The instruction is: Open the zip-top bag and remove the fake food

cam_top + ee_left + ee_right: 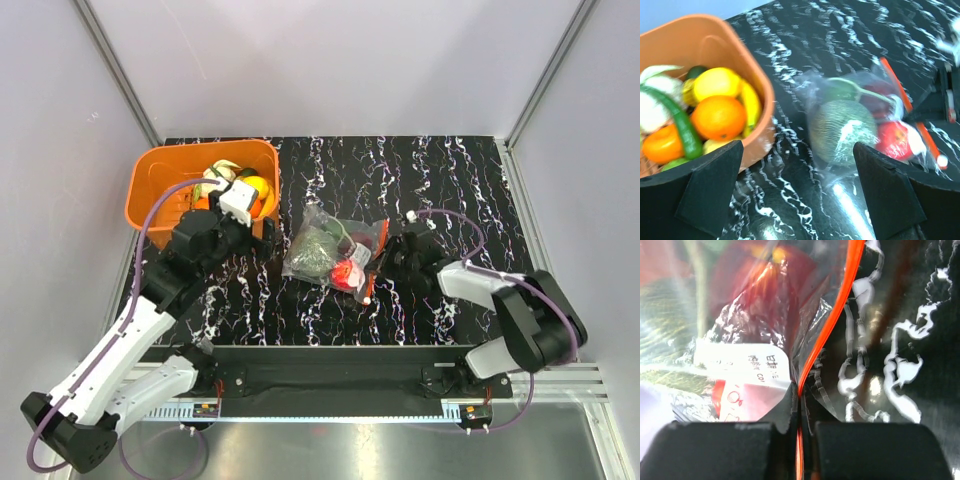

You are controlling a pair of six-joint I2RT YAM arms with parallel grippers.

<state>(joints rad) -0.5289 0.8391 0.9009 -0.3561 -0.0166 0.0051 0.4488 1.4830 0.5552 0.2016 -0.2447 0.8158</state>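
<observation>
The zip-top bag (322, 238) lies flat on the black marbled table, mid-scene. Inside it I see the fake food: a dark green piece (314, 252), a shiny red piece (347, 275) and a maroon piece (362, 241). My right gripper (381, 262) is shut on the bag's orange-red zip strip (840, 315). In the right wrist view the strip runs straight down between the closed fingers of the gripper (801, 405), beside the white printed patch (740, 362). My left gripper (262, 232) hovers open left of the bag; its wrist view shows the gripper (797, 200) wide apart, the bag (860, 125) ahead and to the right.
An orange plastic basket (150, 165) stands at the back left, close behind my left gripper, holding orange and yellow fruit, a green pod and a white piece. Its wall (735, 55) fills the left of the left wrist view. White enclosure walls surround the table.
</observation>
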